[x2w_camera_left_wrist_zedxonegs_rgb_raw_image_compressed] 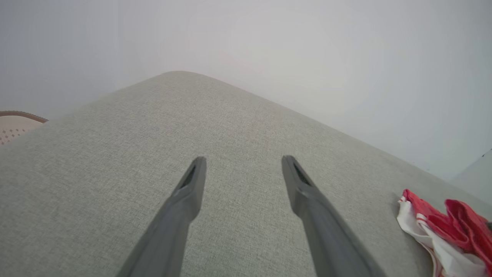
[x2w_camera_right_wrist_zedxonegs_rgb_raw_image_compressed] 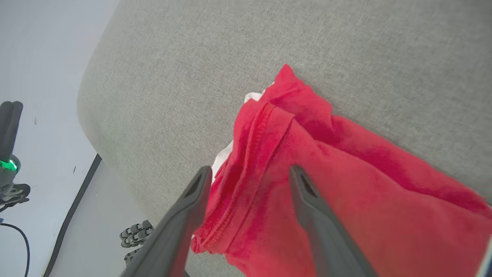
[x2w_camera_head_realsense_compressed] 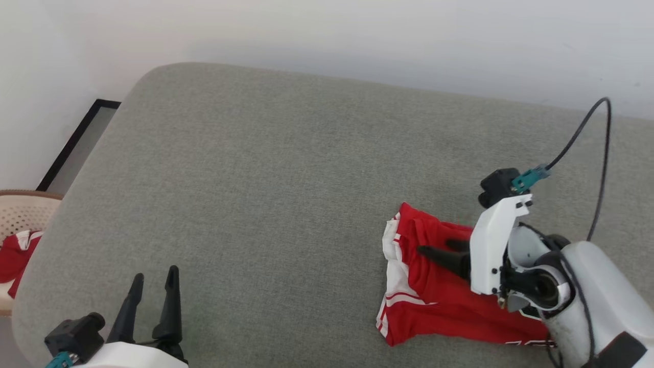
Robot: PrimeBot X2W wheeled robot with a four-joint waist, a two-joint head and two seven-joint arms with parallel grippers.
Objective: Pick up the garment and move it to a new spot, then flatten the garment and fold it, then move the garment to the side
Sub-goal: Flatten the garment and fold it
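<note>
Nearest the robot, at the lower left of the head view: left gripper [x2w_camera_head_realsense_compressed: 156, 274], dark fingers spread apart with nothing between them, poised over bare grey weave. Across to the right, on the near right part of the grey upholstered surface [x2w_camera_head_realsense_compressed: 265, 204]: the garment [x2w_camera_head_realsense_compressed: 439, 306], lying bunched and creased, red body uppermost. White sleeve with red stripes turned toward the middle of the surface; a sliver of white print at the near edge. Over it, right gripper [x2w_camera_head_realsense_compressed: 434, 248], fingers parted and pointing toward the robot's left, red cloth beneath and between them but not pinched. Impossible to tell whether the tips touch the fabric.

Farther out: a wide stretch of bare, fine-woven grey upholstery, soft-edged and rounded at the far left corner. Off the left side and lower down: beige perforated basket [x2w_camera_head_realsense_compressed: 20, 214] holding red and white cloth [x2w_camera_head_realsense_compressed: 15, 255]. Beyond that, a black-edged grey panel [x2w_camera_head_realsense_compressed: 80, 148] running alongside the upholstery's left edge. Behind the far edge, plain white wall [x2w_camera_head_realsense_compressed: 357, 36].
</note>
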